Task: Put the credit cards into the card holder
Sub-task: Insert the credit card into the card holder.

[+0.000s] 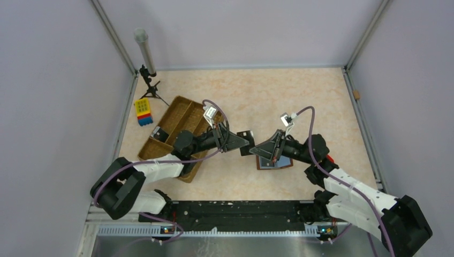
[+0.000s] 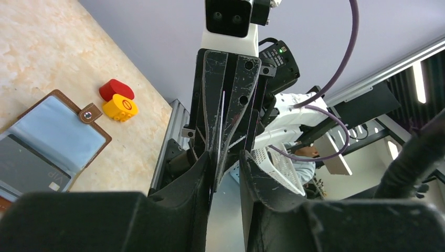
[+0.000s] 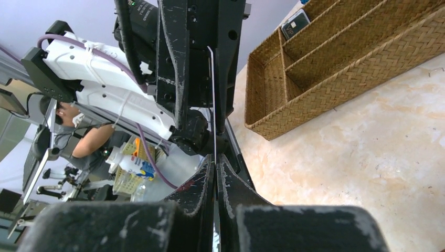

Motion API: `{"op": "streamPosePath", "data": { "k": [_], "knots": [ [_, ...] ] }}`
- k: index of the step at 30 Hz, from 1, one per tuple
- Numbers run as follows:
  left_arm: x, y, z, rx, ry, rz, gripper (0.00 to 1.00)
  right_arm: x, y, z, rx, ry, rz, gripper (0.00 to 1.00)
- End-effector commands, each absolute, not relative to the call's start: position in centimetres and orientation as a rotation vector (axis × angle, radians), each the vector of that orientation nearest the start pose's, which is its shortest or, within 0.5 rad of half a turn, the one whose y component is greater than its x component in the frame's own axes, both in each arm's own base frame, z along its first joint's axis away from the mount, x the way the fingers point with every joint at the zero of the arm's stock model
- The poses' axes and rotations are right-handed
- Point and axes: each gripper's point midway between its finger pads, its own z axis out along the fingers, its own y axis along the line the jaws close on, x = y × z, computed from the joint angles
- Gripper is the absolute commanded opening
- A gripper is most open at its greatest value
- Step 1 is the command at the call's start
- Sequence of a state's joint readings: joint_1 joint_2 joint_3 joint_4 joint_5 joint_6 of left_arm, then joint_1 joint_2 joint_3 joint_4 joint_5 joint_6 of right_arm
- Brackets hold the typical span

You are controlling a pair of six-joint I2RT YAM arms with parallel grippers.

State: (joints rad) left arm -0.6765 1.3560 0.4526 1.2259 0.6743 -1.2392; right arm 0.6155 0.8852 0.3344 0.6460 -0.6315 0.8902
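My right gripper (image 3: 215, 160) is shut on a thin credit card (image 3: 212, 94), seen edge-on and sticking out past its fingertips. My left gripper (image 2: 226, 157) faces it tip to tip above the table. The card (image 2: 221, 121) reaches in between the left fingers and lies against one of them, with a gap to the other. From above, the left gripper (image 1: 247, 142) and right gripper (image 1: 255, 149) meet just left of the brown card holder (image 1: 281, 162). The holder (image 2: 52, 131) lies open on the table, with a dark grey card (image 2: 26, 168) in a pocket.
A woven compartmented tray (image 1: 176, 120) sits under the left arm, with a dark card-like thing (image 3: 295, 23) in one compartment. A yellow-and-blue block (image 1: 143, 111) and a small tripod with a tube (image 1: 145, 53) stand at the back left. Red and yellow pieces (image 2: 118, 100) lie beside the holder.
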Motion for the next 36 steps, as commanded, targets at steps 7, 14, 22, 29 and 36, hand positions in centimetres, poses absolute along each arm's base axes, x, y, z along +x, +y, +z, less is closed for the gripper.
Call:
{"op": "streamPosePath", "data": {
  "k": [7,14,22,29,36],
  "knots": [
    [17.2,-32.3,25.8,0.316,1.652,-1.916,0.01,16.6,27.4,24.7,-0.383,1.644,1.592,0.00],
    [19.2,-32.6,22.1,0.231,1.833,-1.735,0.00,20.0,25.1,21.6,-0.289,1.897,1.239,0.54],
    [20.2,-34.3,17.3,0.146,2.079,-1.557,0.00,23.6,13.8,13.8,0.077,2.329,0.492,0.80],
    [19.7,-37.2,16.3,0.186,2.138,-1.592,0.00,23.0,11.1,8.8,0.133,2.528,0.235,0.83],
    [19.6,-37.9,15.8,0.212,2.159,-1.607,0.00,21.8,10.4,4.9,0.187,2.622,0.174,0.81]
  ]
}}
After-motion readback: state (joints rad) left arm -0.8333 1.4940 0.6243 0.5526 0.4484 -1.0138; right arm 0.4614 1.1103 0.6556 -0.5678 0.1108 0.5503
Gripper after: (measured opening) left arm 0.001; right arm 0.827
